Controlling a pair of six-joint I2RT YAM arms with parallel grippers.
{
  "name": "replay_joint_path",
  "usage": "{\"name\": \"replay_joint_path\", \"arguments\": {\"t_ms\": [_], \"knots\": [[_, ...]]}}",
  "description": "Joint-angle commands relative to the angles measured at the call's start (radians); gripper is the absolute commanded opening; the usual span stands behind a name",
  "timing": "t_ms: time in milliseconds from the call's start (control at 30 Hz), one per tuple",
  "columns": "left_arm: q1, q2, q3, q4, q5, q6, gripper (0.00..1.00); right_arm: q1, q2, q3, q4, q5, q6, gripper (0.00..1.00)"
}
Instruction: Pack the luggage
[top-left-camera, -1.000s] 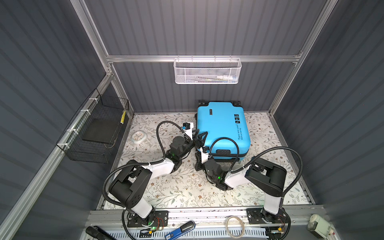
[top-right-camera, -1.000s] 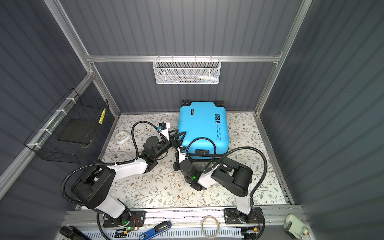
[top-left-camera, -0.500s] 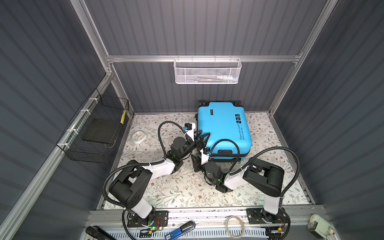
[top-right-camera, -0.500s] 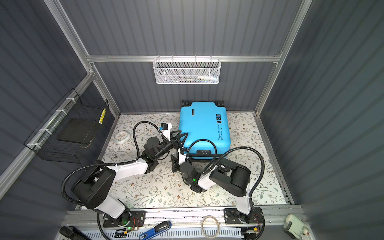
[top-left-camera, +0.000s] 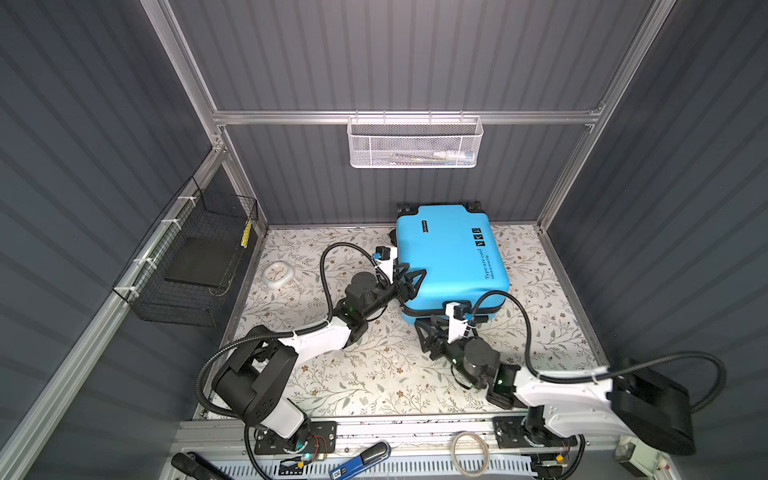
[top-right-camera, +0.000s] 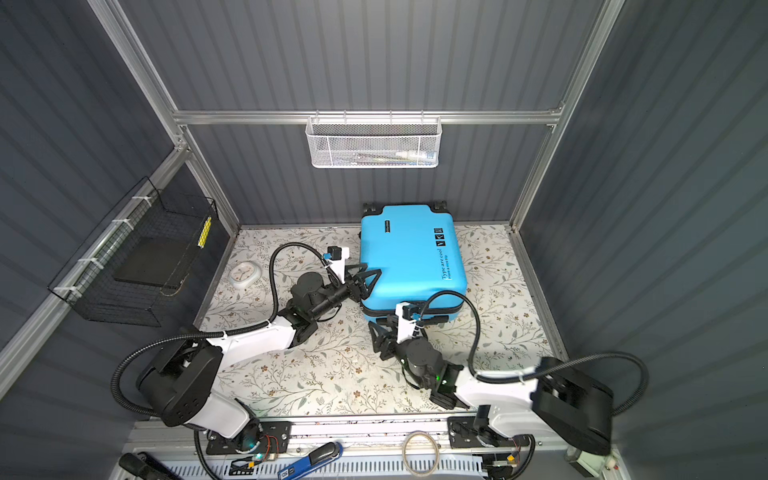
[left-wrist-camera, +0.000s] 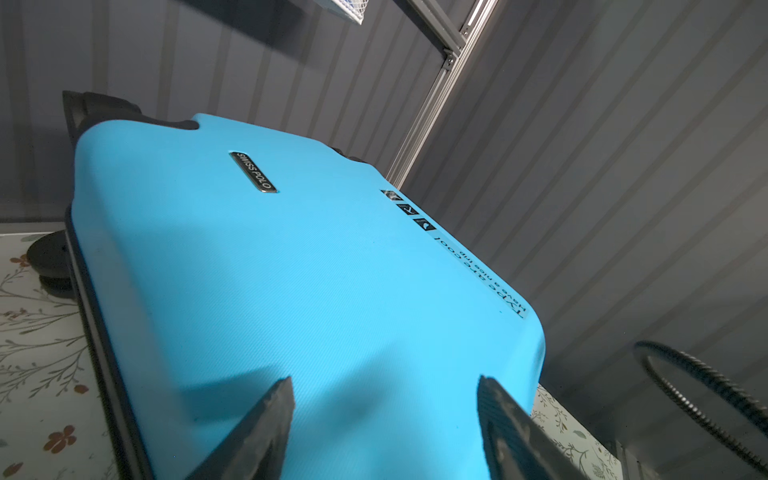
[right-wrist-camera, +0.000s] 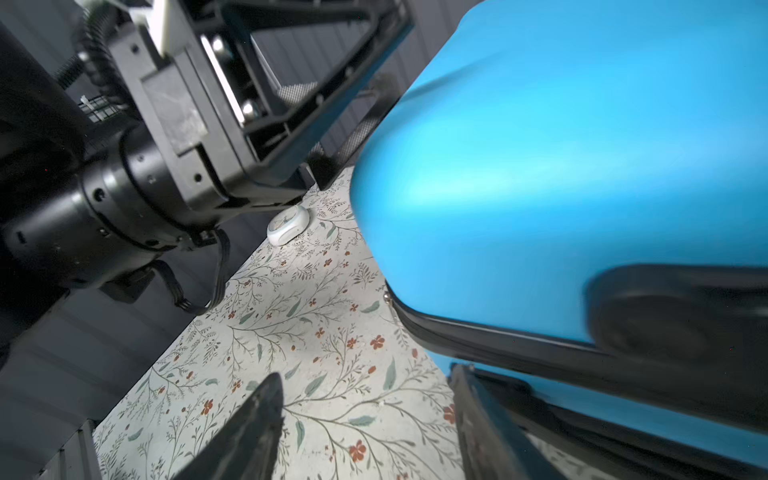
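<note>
Here, the closed blue luggage (top-left-camera: 449, 257) lies flat at the back of the floral bench (top-left-camera: 374, 382).
The left end effector (top-left-camera: 409, 279) stands wide at the luggage's left edge, reaching over its top; whether it touches cannot be told. The right end effector (right-wrist-camera: 365, 378) is spread wide and empty above the bench, just beside the luggage's front-left corner. A small white clock (top-left-camera: 277, 274) lies well apart on the left.

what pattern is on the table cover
Table cover: pale floral print, green twigs, reddish flowers; best in right wrist view.
</note>
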Motion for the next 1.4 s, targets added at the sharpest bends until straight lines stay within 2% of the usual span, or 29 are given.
{"name": "replay_joint_path", "arguments": {"t_ms": [0,67,167,267,367,400,433,533,900,1033,1133,1267,1367], "knots": [[-0.010,-0.017,0.015,-0.231,-0.072,0.030,0.74,-0.028,-0.212,0.002,-0.324,0.070,-0.003,0.68],[0.008,-0.016,0.024,-0.267,-0.080,0.039,0.75,-0.085,-0.352,0.025,-0.499,0.055,-0.003,0.69],[0.035,0.001,0.035,-0.302,-0.053,0.050,0.77,-0.229,-0.512,0.083,-0.730,-0.020,0.018,0.71],[0.049,0.030,0.046,-0.315,0.007,0.063,0.78,-0.388,-0.614,0.139,-0.877,-0.100,0.027,0.74],[0.050,0.062,0.061,-0.301,0.121,0.064,0.78,-0.520,-0.645,0.213,-0.995,-0.155,0.018,0.76],[0.049,0.069,0.062,-0.289,0.153,0.056,0.83,-0.548,-0.649,0.232,-1.014,-0.163,0.013,0.77],[0.048,0.078,0.065,-0.273,0.186,0.045,0.99,-0.573,-0.650,0.242,-1.028,-0.170,0.011,0.77],[0.020,0.091,0.061,-0.221,0.255,0.020,0.99,-0.634,-0.645,0.274,-1.061,-0.186,0.017,0.78],[-0.212,0.116,0.093,-0.187,0.169,-0.004,0.99,-0.777,-0.597,0.307,-1.056,-0.337,0.072,0.80],[-0.221,0.074,0.069,-0.203,0.064,-0.008,1.00,-0.788,-0.602,0.313,-1.054,-0.353,0.079,0.80],[-0.221,0.016,0.058,-0.283,-0.048,0.030,1.00,-0.795,-0.606,0.316,-1.055,-0.371,0.086,0.81],[-0.219,-0.051,0.045,-0.357,-0.145,0.069,1.00,-0.803,-0.605,0.326,-1.106,-0.353,0.107,0.81],[-0.219,-0.085,0.055,-0.436,-0.212,0.100,1.00,-0.853,-0.594,0.324,-1.159,-0.361,0.158,0.83]]}}
